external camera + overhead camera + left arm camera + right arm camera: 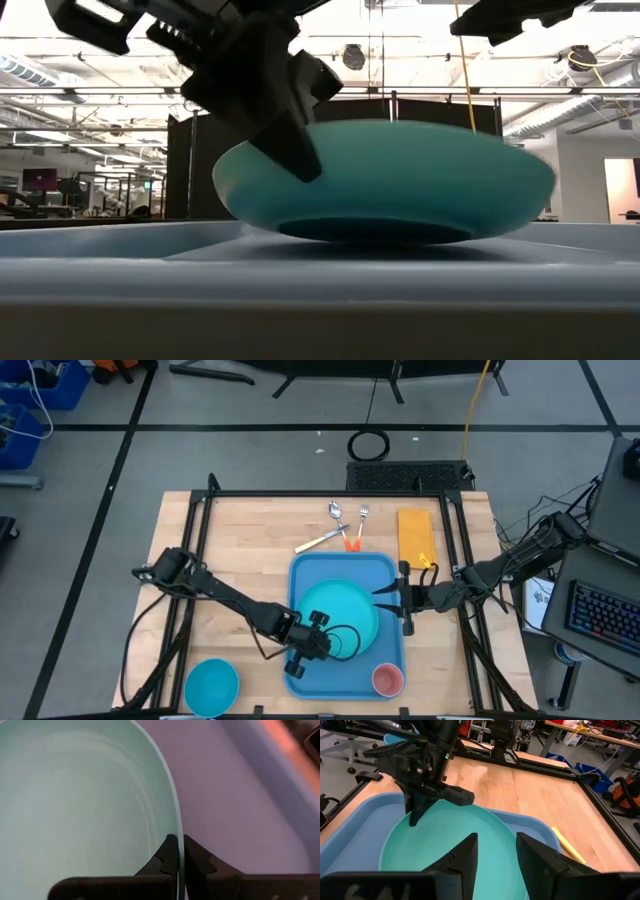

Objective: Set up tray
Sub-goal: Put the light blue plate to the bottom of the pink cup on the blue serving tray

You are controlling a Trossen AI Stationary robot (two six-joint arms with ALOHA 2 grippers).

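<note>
The light-blue tray point(300, 575) lies on the wooden table, near its middle. A round turquoise plate point(335, 610) is over the tray's floor. In the low view its dark foot point(375, 230) is close to the floor, and whether it touches I cannot tell. My left gripper point(177, 855) is shut on the plate's near-left rim. My right gripper point(496, 850) is open above the tray's right side, level with the plate's right edge, with nothing between its fingers. My left gripper pinches the plate's rim point(179, 837) between its two fingers, one finger on the inner side and one on the outer side. The fingers point(295, 150) slant down onto the rim from the table's left and near side. The plate sits nearly level over the tray.
A pink cup point(387, 680) stands in the tray's near right corner. A spoon point(337, 512), a fork point(362, 515) and a knife lie beyond the tray's far rim, beside a yellow block point(414, 532). A small blue bowl point(211, 685) sits at the table's near left.
</note>
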